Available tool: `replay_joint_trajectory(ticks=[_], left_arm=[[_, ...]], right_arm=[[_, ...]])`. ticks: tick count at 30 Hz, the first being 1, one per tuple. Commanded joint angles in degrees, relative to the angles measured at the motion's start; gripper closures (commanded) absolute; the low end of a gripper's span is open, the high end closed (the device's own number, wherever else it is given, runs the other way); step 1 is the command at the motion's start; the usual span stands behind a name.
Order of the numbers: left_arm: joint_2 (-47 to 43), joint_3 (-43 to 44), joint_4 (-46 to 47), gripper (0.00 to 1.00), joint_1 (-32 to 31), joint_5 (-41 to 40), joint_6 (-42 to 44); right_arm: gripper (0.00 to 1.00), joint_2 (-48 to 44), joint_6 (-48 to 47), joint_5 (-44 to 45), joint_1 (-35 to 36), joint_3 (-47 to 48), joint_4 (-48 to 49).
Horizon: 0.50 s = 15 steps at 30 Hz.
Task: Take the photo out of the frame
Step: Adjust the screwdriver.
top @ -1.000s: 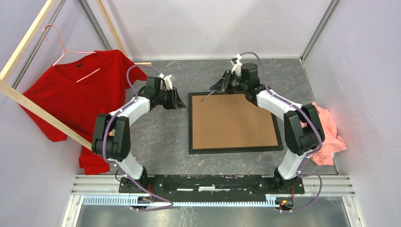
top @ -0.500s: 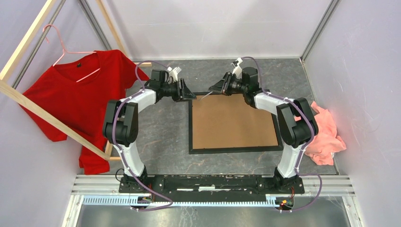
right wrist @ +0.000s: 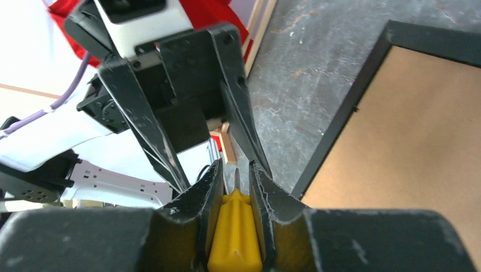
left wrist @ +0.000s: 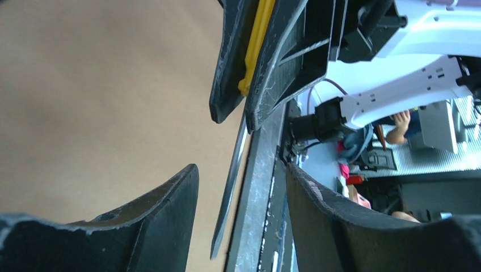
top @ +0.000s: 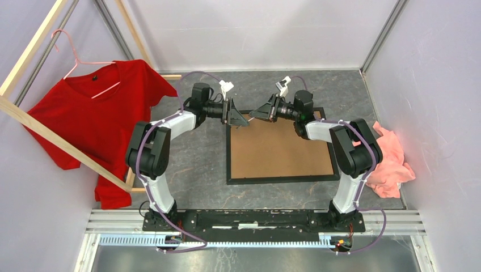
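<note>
No writing, brand or number can be read. The frame point(top: 281, 179), its brown backing board point(top: 281, 148), the red shirt point(top: 96, 116) and the yellow tool handle point(right wrist: 234, 238) look plain. The toothed rail point(top: 227, 240) at the near edge may carry marks, too small to tell.

We see two arms, the left arm point(top: 170, 122) and the right arm point(top: 320, 129), each alternating white shells with bulky black joint housings, on a black base rail point(top: 249, 220) at the bottom centre. Thin purple cables point(right wrist: 79, 73) loop along them. The left end effector point(left wrist: 241, 170) and right end effector point(right wrist: 233, 170) have matte black, wedge-shaped fingers point(left wrist: 159, 226) with scuffed pale edges. A small white bracket point(top: 226, 86) tops each wrist.
</note>
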Motion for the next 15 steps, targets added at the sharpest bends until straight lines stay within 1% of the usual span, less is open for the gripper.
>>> replay_joint_trajectory(ticks=[1, 4, 7, 9, 15], left_arm=[[-1.7, 2.1, -2.2, 0.36, -1.4, 5.1, 2.4], [-1.9, 2.4, -3.7, 0.39, -2.1, 6.8, 3.7], [-2.0, 2.5, -4.3, 0.48, -2.7, 7.8, 4.1], [-2.1, 2.4, -4.5, 0.55, -2.8, 7.8, 4.2], [-2.0, 2.6, -4.7, 0.85, -2.8, 8.1, 4.2]], right_arm=[[1.0, -2.0, 4.1, -3.6, 0.1, -0.1, 11.9], [1.0, -1.9, 4.2, -3.7, -0.2, -0.5, 13.6], [1.0, -1.2, 3.9, -4.3, -0.6, -0.6, 14.9], [1.0, -0.8, 4.0, -4.9, -0.8, -0.7, 16.0], [1.0, -0.5, 3.0, -7.0, -1.3, -0.4, 15.1]])
